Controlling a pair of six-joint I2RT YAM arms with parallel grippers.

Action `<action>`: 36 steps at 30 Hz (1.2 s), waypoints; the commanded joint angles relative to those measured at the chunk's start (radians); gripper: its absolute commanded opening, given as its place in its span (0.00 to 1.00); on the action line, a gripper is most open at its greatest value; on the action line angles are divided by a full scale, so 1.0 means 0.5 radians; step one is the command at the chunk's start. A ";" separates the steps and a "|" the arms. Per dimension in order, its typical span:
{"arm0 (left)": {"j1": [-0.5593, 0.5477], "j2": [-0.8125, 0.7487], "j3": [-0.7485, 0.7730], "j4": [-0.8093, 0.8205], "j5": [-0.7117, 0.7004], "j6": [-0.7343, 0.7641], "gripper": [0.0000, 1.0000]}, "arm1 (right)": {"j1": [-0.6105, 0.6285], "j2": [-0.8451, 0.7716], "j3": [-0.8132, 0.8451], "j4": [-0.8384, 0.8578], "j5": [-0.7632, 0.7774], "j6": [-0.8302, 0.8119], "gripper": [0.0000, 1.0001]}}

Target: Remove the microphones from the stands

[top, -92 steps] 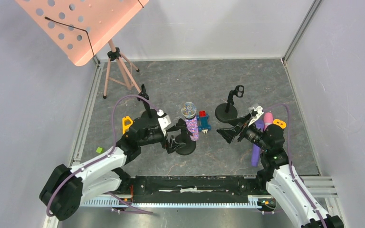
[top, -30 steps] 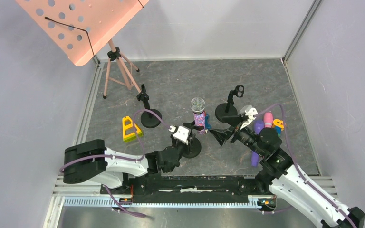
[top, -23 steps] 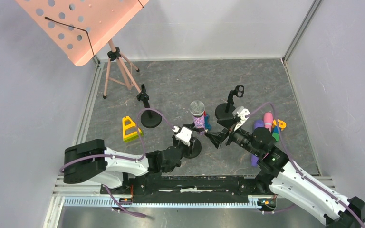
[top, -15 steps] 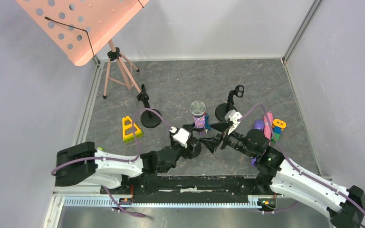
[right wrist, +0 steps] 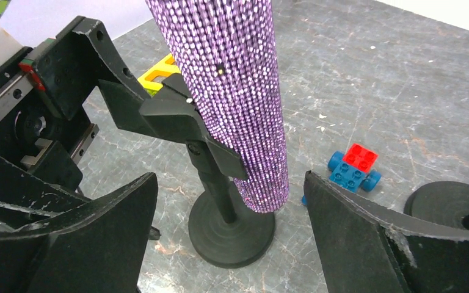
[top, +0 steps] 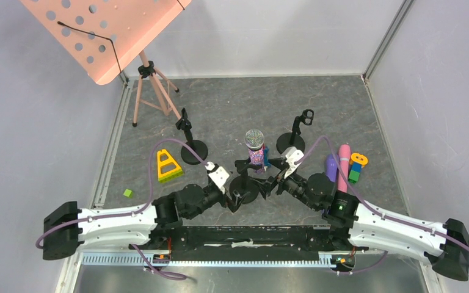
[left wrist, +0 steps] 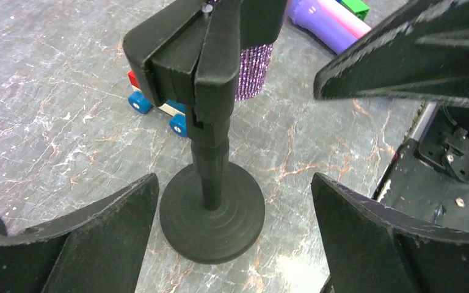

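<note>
Between wide-open, empty L claw [left wrist: 233,180] & R claw [right wrist: 230,177]: mic [right wrist: 226,79] on stand [left wrist: 212,213]; grille [top: 254,137] top-view only.

— How many microphone stands [top: 247,187] are counted?
— Three: one under the sparkly microphone [top: 255,146] and one on either side of it. One pink music stand [top: 107,30] is also counted.

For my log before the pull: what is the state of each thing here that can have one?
stand: upright, clip occupied.
microphone: upright, seated in the stand's clip.
left tool: open, straddling the stand base, not touching.
right tool: open, straddling the microphone, not gripping.
pink microphone: lying flat.
</note>
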 commanded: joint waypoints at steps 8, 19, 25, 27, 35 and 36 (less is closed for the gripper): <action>0.570 -0.405 0.020 -0.112 1.001 0.040 1.00 | 0.095 -0.125 0.134 0.071 0.284 -0.041 0.96; 0.821 -0.165 0.270 -0.005 1.483 0.048 1.00 | 0.095 0.137 0.392 0.069 0.406 -0.115 0.96; 0.836 0.001 0.281 0.199 1.600 -0.009 0.98 | 0.095 0.287 0.518 0.103 0.445 -0.224 0.88; 0.836 0.030 0.243 0.294 1.602 -0.043 0.97 | 0.095 0.304 0.513 0.124 0.453 -0.231 0.87; 0.839 0.137 0.207 0.424 1.558 -0.132 0.89 | 0.101 0.382 0.357 0.345 0.657 -0.247 0.82; 0.839 0.158 0.207 0.423 1.559 -0.147 0.87 | 0.101 0.389 0.341 0.381 0.662 -0.245 0.80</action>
